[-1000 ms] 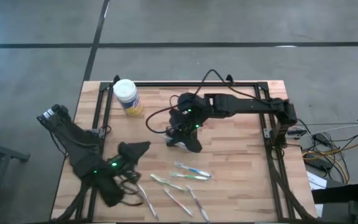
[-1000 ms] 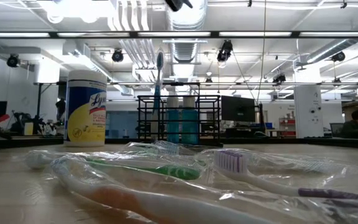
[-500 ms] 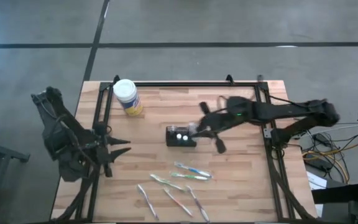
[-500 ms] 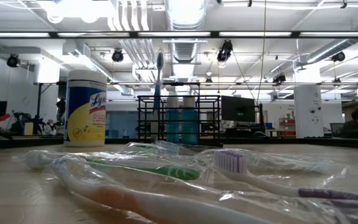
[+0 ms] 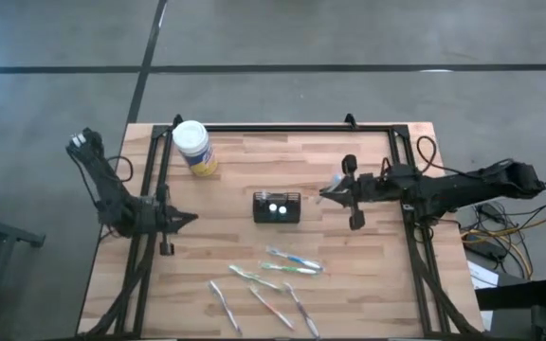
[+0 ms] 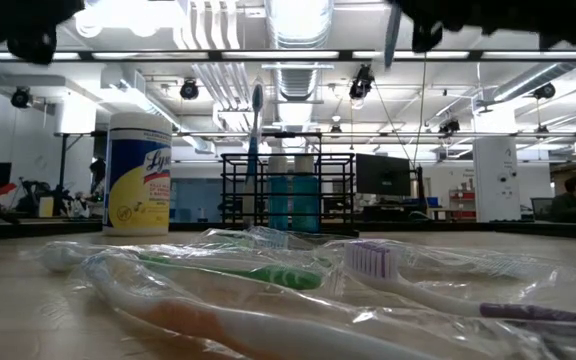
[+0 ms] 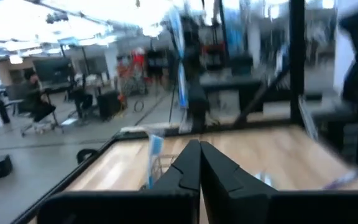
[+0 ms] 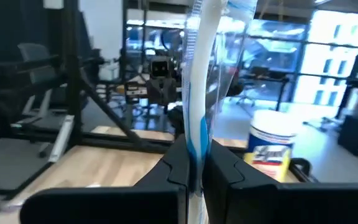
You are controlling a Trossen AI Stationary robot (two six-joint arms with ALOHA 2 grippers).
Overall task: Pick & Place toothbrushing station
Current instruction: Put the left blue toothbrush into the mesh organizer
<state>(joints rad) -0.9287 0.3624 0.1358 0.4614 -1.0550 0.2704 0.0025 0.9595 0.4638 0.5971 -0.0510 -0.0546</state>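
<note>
The toothbrushing station, a black wire caddy, stands mid-table; in the low view a blue toothbrush stands upright in the station. Several wrapped toothbrushes lie flat on the wood near the front edge. My right gripper hovers to the station's right, level, shut on a wrapped white-and-blue toothbrush. My left gripper is shut on nothing at the table's left edge, pointing level across the table; its fingers meet. My right gripper pinches the wrapped toothbrush's handle at its blue-marked stretch between its two fingers. The fingers come level from the table's right and lie across the brush. The brush stands roughly upright, reaching above the fingers, clear of table and station; its handle runs on below the fingers.
A yellow jar with a white lid stands at the far left of the table. A black frame runs along the table's far and side edges. Bare wood lies between the station and my left gripper.
My right gripper has drawn away from above the station toward the table's right edge, tipping from pointing down to level, with the toothbrush still in it. My left gripper has pulled back toward the left edge, sunk, rolled, and shut on nothing.
</note>
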